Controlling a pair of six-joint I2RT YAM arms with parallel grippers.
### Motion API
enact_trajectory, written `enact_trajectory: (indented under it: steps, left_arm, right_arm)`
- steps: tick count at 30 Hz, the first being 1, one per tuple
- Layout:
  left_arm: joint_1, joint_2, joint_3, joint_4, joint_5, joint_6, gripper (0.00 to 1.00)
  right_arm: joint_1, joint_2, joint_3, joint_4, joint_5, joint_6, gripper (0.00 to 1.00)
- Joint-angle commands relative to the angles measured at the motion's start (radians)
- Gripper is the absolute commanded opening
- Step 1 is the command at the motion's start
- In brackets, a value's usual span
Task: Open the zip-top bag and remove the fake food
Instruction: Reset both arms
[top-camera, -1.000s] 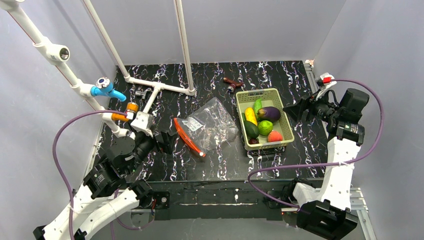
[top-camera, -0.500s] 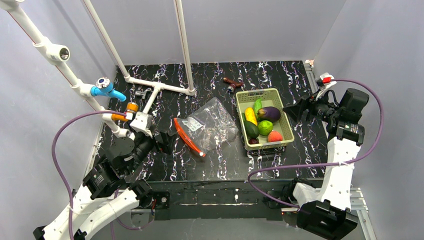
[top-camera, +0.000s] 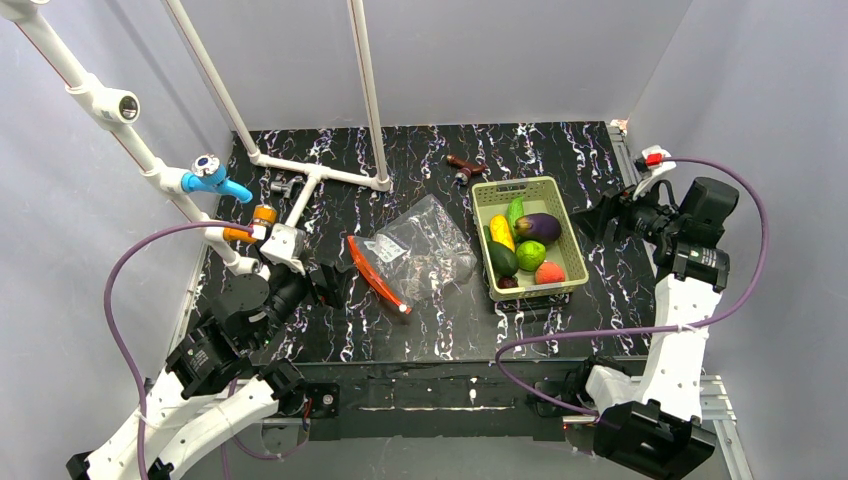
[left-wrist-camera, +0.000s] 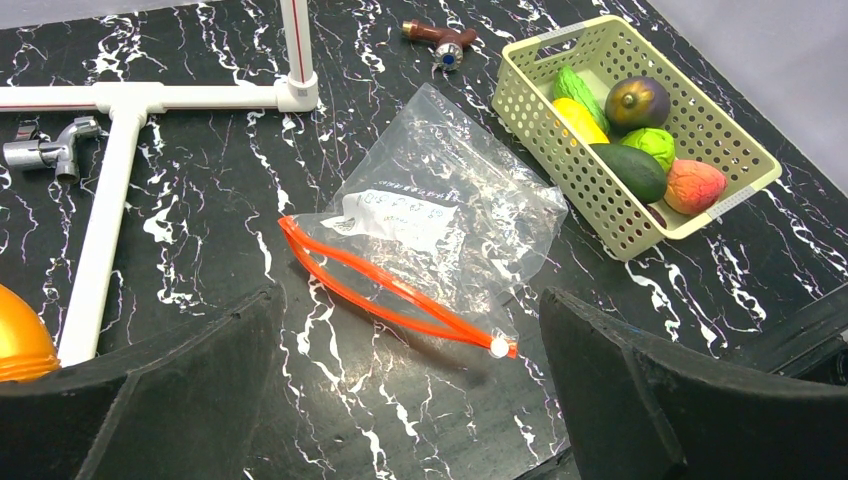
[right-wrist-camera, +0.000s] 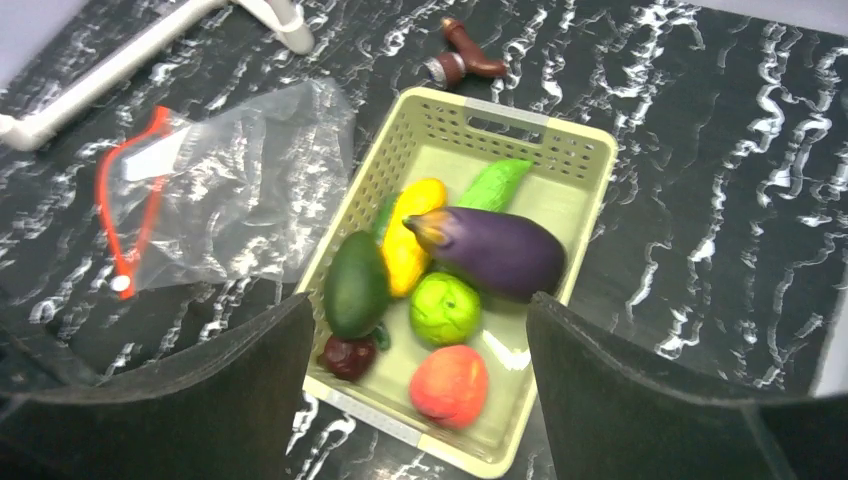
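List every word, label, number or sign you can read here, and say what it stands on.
On the zip-top bag, a white label: faint lines of print, too small and blurred to read.
On the basket, the fake food and the pipes: no text visible.
Nothing in these pictures can be quoted.

The black marble-patterned worktop (top-camera: 450, 320) with white veins carries a few things, all apart from one another. Near its middle a clear crinkly zip-top bag (top-camera: 415, 255) lies flat, its red-orange zipper strip (top-camera: 378, 276) along the left edge with the two tracks parted. To the right stands a yellow-green perforated plastic basket (top-camera: 512, 188), long side running near to far. Just beyond the basket's far left corner lies a small brown tap-shaped piece (top-camera: 466, 166). At the far left a white plastic pipe frame (top-camera: 318, 172) rests on the surface, with a small grey metal fitting (top-camera: 283, 185) just beside it.
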Motion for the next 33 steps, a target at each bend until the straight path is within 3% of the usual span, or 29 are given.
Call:
enact_trajectory:
  steps: [1, 25, 26, 33]
  left_arm:
    - [0.004, -0.008, -0.005, 0.008, -0.005, 0.009, 1.0]
    - [0.004, -0.008, -0.007, 0.005, -0.01, 0.011, 0.99]
    - [0.005, -0.009, -0.007, 0.005, -0.01, 0.011, 1.0]
    - [0.004, -0.007, -0.007, 0.005, -0.012, 0.011, 0.99]
  right_arm:
    - [-0.004, -0.011, 0.0, 0.008, -0.094, -0.005, 0.84]
    - [-0.004, -0.013, -0.003, 0.015, -0.102, -0.005, 0.84]
    - [-0.003, -0.012, -0.003, 0.015, 0.39, -0.005, 0.84]
    - [-0.002, -0.014, -0.005, 0.015, 0.39, -0.005, 0.84]
